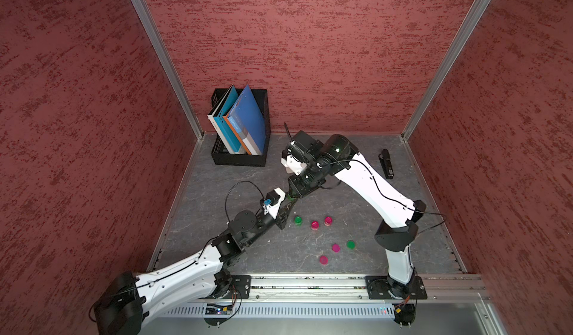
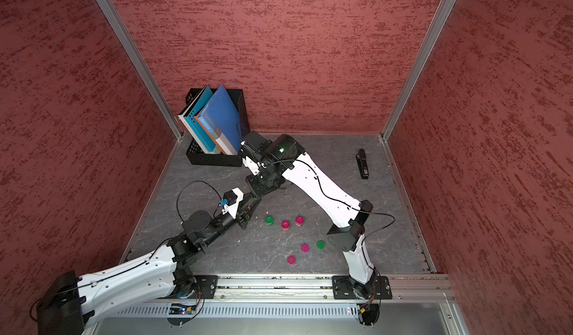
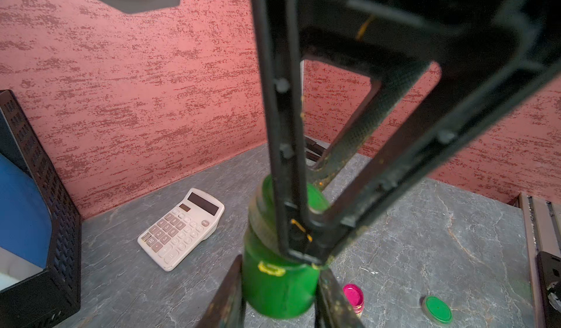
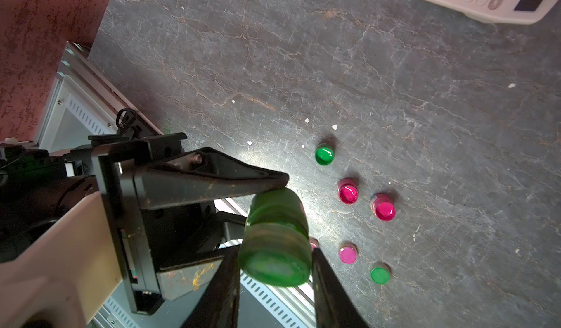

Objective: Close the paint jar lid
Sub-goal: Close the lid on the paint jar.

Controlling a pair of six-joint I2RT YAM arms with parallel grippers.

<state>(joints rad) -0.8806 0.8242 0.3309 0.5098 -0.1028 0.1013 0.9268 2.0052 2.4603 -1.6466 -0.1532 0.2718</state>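
A green paint jar [image 3: 277,293] hangs above the table, with my left gripper [image 3: 279,281] shut on its body. In the right wrist view its green lid [image 4: 274,265] sits on the jar's end. My right gripper [image 4: 274,270] is shut on the lid, with one finger against each side. The jar body [image 4: 273,205] lies behind the lid under a left finger [image 4: 212,186]. In both top views the two grippers meet at mid-table, the left gripper [image 1: 286,206] below the right gripper [image 1: 293,194]. Only a green sliver of the jar [image 1: 290,197] [image 2: 255,197] shows between them.
Three small open jars stand on the table, one green [image 1: 298,220] and two pink [image 1: 314,224] [image 1: 328,220]. Loose lids [image 1: 335,248] [image 1: 323,260] [image 1: 350,244] lie nearer the front rail. A calculator [image 3: 182,229], a black basket of books [image 1: 240,159] and a black stapler [image 1: 386,163] are further back.
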